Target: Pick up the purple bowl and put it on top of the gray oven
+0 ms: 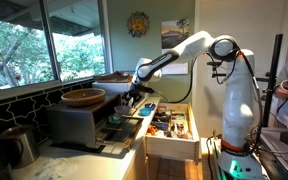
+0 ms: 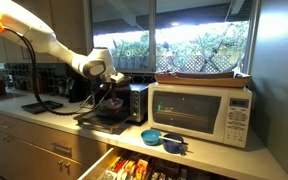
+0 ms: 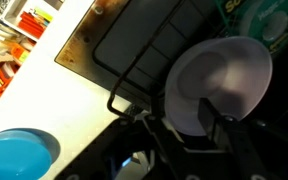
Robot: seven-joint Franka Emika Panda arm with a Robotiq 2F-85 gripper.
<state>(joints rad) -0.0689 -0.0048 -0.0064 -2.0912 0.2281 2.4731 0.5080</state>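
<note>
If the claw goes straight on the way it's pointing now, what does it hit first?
Most likely the purple bowl: in the wrist view it lies straight ahead of the claw. Depth is unclear, so I can't tell how near it is.

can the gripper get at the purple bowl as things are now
Probably yes. In the wrist view the purple bowl lies uncovered right in front of the gripper, with nothing between them. Whether the gripper has hold of the rim I cannot tell.
</note>
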